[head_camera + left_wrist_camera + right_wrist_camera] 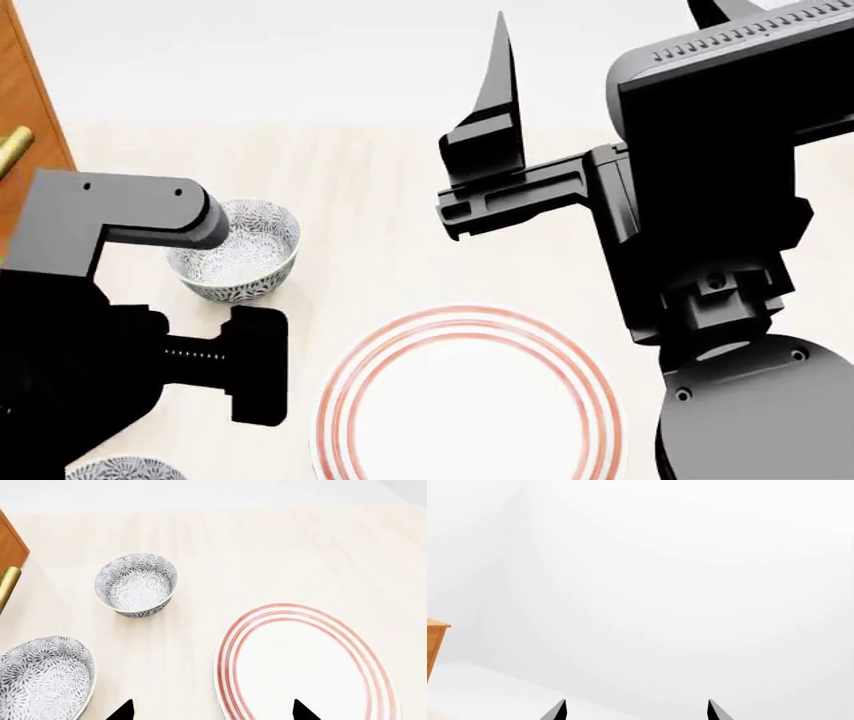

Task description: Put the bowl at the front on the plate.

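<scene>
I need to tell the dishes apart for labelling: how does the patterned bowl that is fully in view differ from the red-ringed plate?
The bowl is small and deep with steep walls; the plate is far wider and shallow. The bowl carries a dense grey-blue floral pattern inside and out, while the plate is plain white with three thin red rings near its rim. Both are round, empty, upright and apart on the pale wooden table.

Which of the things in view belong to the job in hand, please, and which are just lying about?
For the job:
- near bowl, closest to the robot, so probably the front one
- plate, white with red rings

Lying about:
- far bowl, a look-alike
- wooden cabinet with a brass handle
</scene>
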`<state>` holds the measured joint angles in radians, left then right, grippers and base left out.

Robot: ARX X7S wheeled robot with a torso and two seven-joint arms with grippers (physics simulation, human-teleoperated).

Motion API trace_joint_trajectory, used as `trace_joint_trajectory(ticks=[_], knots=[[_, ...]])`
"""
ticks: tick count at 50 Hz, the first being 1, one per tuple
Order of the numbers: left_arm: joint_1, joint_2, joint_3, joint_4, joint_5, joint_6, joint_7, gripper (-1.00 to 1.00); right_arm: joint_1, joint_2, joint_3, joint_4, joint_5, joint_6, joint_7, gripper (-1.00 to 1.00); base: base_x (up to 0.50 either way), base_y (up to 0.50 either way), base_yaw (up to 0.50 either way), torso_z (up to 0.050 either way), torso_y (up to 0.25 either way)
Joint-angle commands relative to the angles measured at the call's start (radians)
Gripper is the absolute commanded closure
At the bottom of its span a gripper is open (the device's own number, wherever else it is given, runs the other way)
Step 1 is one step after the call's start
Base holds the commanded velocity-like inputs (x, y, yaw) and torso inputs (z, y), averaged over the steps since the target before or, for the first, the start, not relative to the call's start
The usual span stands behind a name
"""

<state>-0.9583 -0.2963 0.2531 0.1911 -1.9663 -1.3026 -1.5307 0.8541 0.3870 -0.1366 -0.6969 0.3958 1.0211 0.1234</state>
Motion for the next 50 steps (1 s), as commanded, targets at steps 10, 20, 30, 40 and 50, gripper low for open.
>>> trace_joint_trajectory(ticks=[10, 20, 30, 40, 50], knots=[[0.033, -0.053, 0.082, 0.015, 0.004, 0.055, 0.016, -1.00, 0.011, 0.006, -0.001, -0.002, 0.008, 0.006, 0.006, -1.00, 0.00, 0.00, 0.00, 0.000, 0.000], [0.062, -0.070, 0.110, 0.028, -0.004, 0.077, 0.024, -1.00, 0.015, 0.008, -0.006, 0.003, 0.009, 0.003, 0.007, -1.00, 0.00, 0.00, 0.00, 0.000, 0.000], [0.089, -0.089, 0.146, 0.034, -0.022, 0.100, 0.022, -1.00, 0.009, 0.009, -0.004, -0.007, 0.012, 0.006, 0.015, -1.00, 0.00, 0.00, 0.00, 0.000, 0.000], [0.118, -0.106, 0.177, 0.033, -0.021, 0.117, 0.028, -1.00, 0.002, 0.012, -0.008, -0.006, 0.011, -0.001, 0.019, -1.00, 0.00, 0.00, 0.00, 0.000, 0.000], [0.150, -0.117, 0.199, 0.037, 0.027, 0.122, 0.064, -1.00, 0.003, 0.016, -0.007, -0.012, 0.016, 0.005, 0.022, -1.00, 0.00, 0.00, 0.00, 0.000, 0.000]])
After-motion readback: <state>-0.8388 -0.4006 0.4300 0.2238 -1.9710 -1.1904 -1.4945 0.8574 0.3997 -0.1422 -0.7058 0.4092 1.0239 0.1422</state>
